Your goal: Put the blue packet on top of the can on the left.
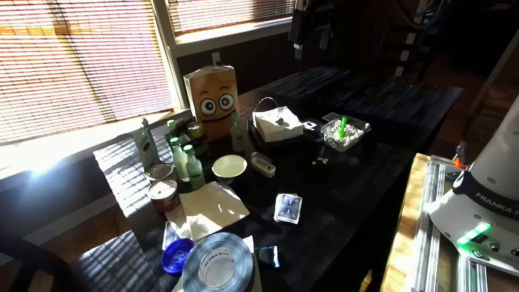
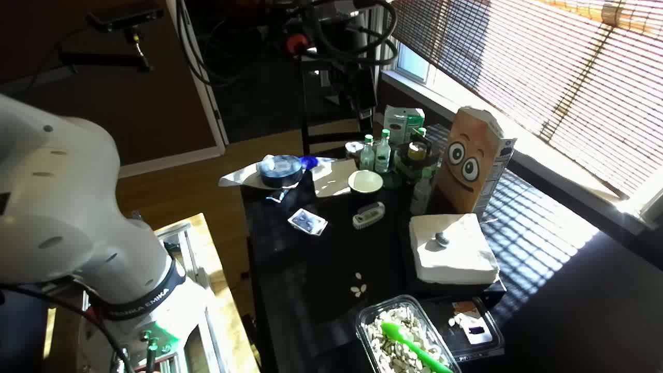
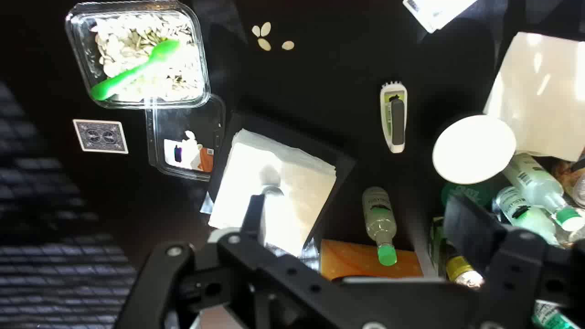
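Observation:
The blue packet (image 1: 266,256) is small and flat, dark blue with a bright white edge. It lies on the black table beside the tape roll and also shows in an exterior view (image 2: 278,195). Two short cans with bright tops stand close together at the window side; the nearer can (image 1: 164,196) has reddish-brown sides. A can also shows behind the bottles in an exterior view (image 2: 355,148). My gripper (image 1: 311,46) is open and empty, high above the table. In the wrist view my gripper (image 3: 358,203) has its fingers wide apart. The packet is out of the wrist view.
Green-capped bottles (image 1: 195,168) stand beside the cans. A bowl (image 1: 229,166), brush (image 1: 263,164), card deck (image 1: 288,208), tape roll (image 1: 243,263) and blue cup (image 1: 177,255) are on the table. A tall orange carton (image 2: 469,160), white napkin stack (image 2: 456,254) and seed tub (image 2: 362,316) are nearby.

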`<state>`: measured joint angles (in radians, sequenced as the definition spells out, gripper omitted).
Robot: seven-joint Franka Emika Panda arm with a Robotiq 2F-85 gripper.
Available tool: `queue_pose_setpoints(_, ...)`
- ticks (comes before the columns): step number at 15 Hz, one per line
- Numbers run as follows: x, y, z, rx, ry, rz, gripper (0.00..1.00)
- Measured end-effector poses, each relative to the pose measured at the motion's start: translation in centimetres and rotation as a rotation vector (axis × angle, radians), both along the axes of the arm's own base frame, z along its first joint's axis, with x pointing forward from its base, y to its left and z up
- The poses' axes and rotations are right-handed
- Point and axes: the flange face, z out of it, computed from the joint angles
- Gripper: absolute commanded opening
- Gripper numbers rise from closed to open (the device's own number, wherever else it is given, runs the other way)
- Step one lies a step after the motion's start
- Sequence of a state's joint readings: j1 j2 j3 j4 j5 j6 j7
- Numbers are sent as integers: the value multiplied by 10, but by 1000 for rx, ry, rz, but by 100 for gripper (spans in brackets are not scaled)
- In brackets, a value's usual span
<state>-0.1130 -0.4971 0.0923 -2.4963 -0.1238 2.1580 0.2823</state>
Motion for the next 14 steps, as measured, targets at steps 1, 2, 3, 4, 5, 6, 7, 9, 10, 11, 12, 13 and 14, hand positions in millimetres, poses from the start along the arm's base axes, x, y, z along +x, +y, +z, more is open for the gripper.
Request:
queue_pose_setpoints(1,0,0,0,0,0,0,100)
queue_pose_setpoints(2,0,0,0,0,0,0,100)
queue_pose_setpoints(3,0,0,0,0,0,0,100)
queue_pose_setpoints(4,0,0,0,0,0,0,100)
queue_pose_setpoints(5,0,0,0,0,0,0,100)
queue_pose_setpoints(6,0,0,0,0,0,0,100)
queue_pose_setpoints(7,0,0,0,0,0,0,100)
queue_pose_setpoints(9,0,0,0,0,0,0,100)
queue_pose_setpoints(10,0,0,0,0,0,0,100)
queue_pose_setpoints(11,0,0,0,0,0,0,100)
queue_pose_setpoints(12,0,0,0,0,0,0,100)
queue_pose_setpoints(13,0,0,0,6,-1,-10,100)
queue_pose_setpoints(14,0,1,-1,25,0,-25,100)
